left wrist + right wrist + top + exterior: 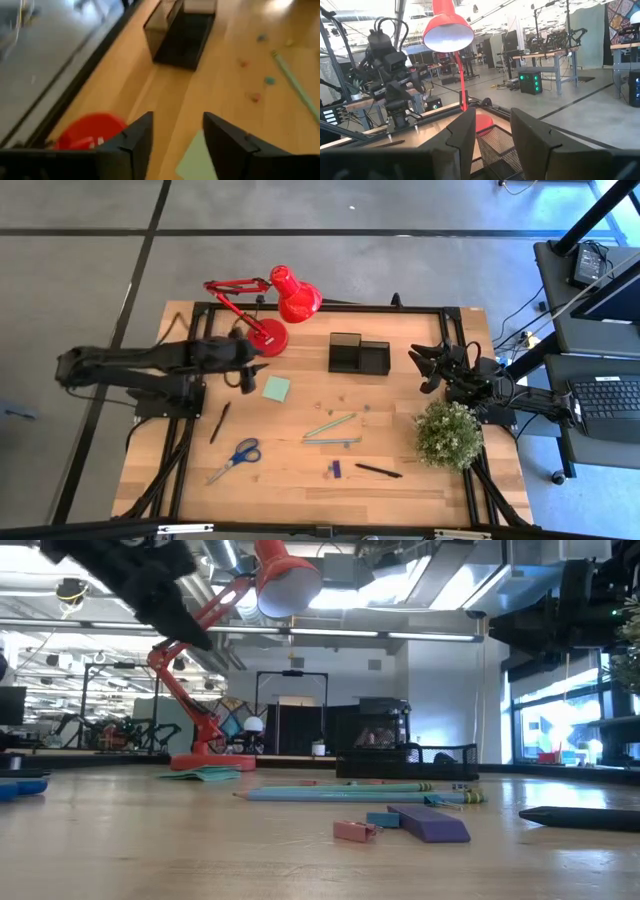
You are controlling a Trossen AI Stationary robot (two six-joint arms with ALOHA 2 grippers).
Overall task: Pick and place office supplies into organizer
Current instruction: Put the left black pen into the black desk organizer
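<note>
My left end effector (247,372) hangs open and empty; the sticky-note pad (277,388) lies just beside it, the organizer (359,356) farther ahead.

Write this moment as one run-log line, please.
left claw: open, above pale green square sticky-note pad | right claw: empty, waiting beside black mesh organizer

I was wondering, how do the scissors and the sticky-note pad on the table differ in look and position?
The scissors are long, with blue handles and bare metal blades; the sticky-note pad is a flat pale green square. The scissors lie near the table's front edge, clear of both arms, while the pad sits further back, just beside the open left claw. Both lie flat on the wood, outside the organizer.
</note>
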